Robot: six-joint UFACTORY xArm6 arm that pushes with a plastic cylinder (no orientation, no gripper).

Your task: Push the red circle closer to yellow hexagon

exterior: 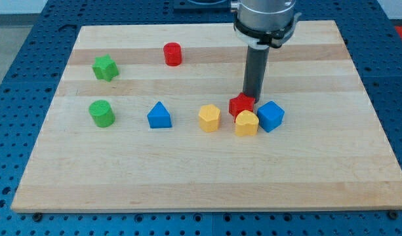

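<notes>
The red circle [172, 54] stands near the view's top, left of centre. The yellow hexagon [209, 118] sits lower, near the board's middle. My tip [253, 98] is at the far edge of a red star [241, 105], to the right of the yellow hexagon and well down-right of the red circle. The red star touches a yellow heart [246, 123] and stands beside a blue cube [271, 116].
A green star [105, 67] and a green circle [101, 113] lie at the view's left. A blue triangle [159, 115] sits left of the yellow hexagon. The wooden board [201, 190] rests on a blue perforated table.
</notes>
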